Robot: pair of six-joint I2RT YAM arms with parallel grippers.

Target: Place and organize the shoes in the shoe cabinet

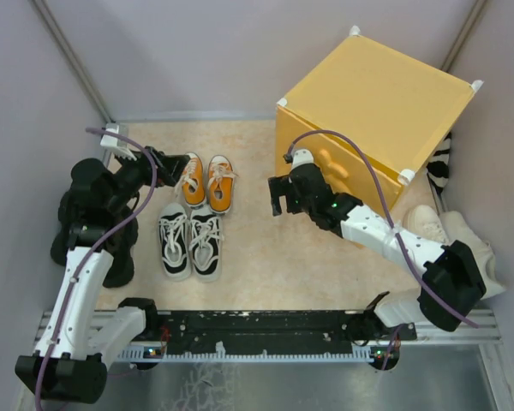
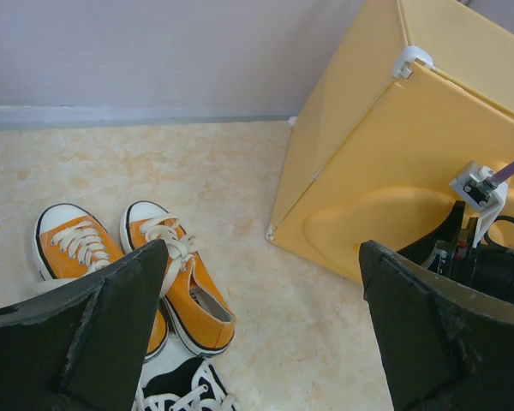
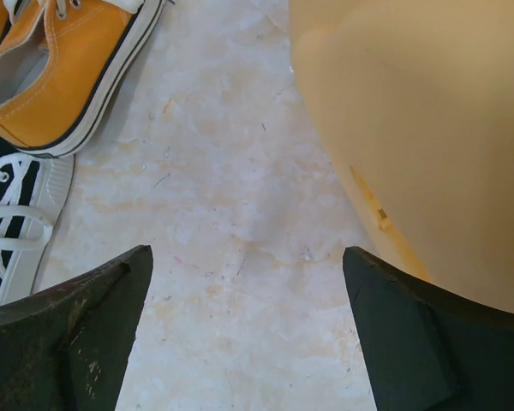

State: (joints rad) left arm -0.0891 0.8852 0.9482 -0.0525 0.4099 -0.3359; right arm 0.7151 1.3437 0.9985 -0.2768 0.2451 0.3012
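I see my right gripper (image 1: 277, 195) just beside the cabinet (image 1: 385, 98). Orange sneakers (image 1: 206, 181) and black-and-white sneakers (image 1: 190, 241) lie to its left, white shoes (image 1: 458, 235) by its right front corner.

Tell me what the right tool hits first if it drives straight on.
Probably bare floor: the open right tool points at the strip between the orange sneaker and the yellow cabinet, neither in its line. Depth unclear.

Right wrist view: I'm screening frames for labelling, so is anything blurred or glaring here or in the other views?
Right wrist: the near shoe cabinet looks soft, the floor crisp. Left wrist: sharp, evenly lit. Top external: soft shadows, no glare.
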